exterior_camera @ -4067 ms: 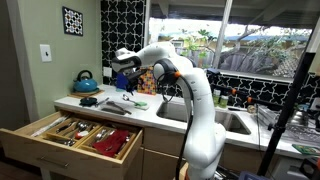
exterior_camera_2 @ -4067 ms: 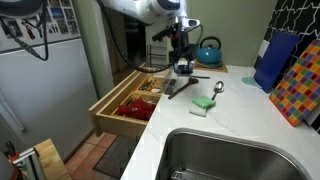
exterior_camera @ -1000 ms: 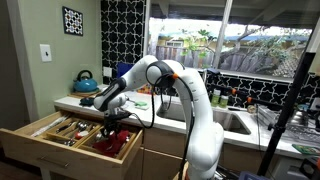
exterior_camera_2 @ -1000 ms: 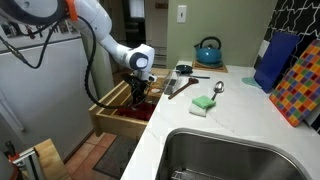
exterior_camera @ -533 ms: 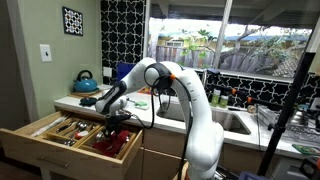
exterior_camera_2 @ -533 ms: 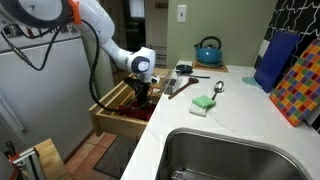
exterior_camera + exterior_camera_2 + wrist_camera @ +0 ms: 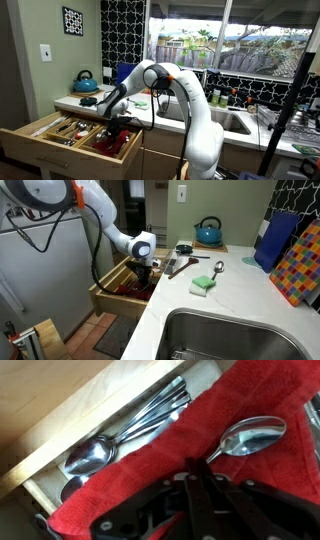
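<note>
**Gripper brought down from the counter into the open drawer**

Change is read first against the pictures of four seconds ago: the gripper (image 7: 145, 277) was then held above the counter (image 7: 245, 305), over the utensils lying beside the green sponge (image 7: 203, 283). It has since been carried across and lowered into the open drawer (image 7: 112, 298). Over the last second almost no further movement can be made out. A pick-up from the drawer is therefore judged to be at its grasping stage, and nothing has been lifted out.

From left to right in the wrist view, a wooden divider (image 7: 90, 400) is seen first. Next comes a compartment in which stacked spoons (image 7: 130, 432) are nested together, and then the compartment lined with a red cloth (image 7: 140, 485). On that cloth, to the right, a single spoon (image 7: 250, 435) is laid flat, bowl up, apart from the stacked ones. Its handle runs down and left to the fingertips of the gripper (image 7: 197, 468).

The fingers appear drawn together on the end of that handle, so the spoon is taken to be gripped while already resting on the cloth. The contact itself is partly masked by the dark linkage. In an exterior view the gripper (image 7: 116, 118) is seen low in the right-hand part of the drawer (image 7: 55, 150).
</note>
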Robot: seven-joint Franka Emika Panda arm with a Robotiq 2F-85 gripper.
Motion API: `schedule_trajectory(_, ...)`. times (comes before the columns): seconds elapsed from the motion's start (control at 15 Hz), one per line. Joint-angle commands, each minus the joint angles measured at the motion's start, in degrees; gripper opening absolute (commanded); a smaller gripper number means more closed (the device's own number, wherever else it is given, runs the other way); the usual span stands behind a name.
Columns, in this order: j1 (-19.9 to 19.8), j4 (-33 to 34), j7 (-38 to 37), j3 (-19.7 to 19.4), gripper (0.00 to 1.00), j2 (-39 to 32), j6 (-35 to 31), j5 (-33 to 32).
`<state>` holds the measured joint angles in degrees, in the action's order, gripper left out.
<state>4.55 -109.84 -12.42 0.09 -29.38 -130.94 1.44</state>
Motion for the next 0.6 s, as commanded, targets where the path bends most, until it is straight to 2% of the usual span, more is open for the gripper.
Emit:
schedule_trajectory(0.0, 0.15, -1.22, -0.98, -0.55, 0.06, -0.42, -3.48, 0.11)
schedule_trajectory(0.2, -0.08, -1.37, -0.89, -0.64, 0.12, -0.33, -3.79, 0.43)
schedule_trajectory(0.27, -0.25, -1.39, -0.72, -0.55, 0.10, -0.27, -3.81, 0.73)
schedule_trajectory(0.4, -0.10, -1.38, -1.04, -0.69, 0.16, -0.59, -4.08, 0.66)
schedule_trajectory(0.47, -0.07, -1.38, -1.11, -0.68, 0.23, -0.70, -4.03, 0.68)
schedule_trajectory(0.53, -0.10, -1.39, -1.07, -0.62, 0.33, -0.79, -3.99, 0.74)
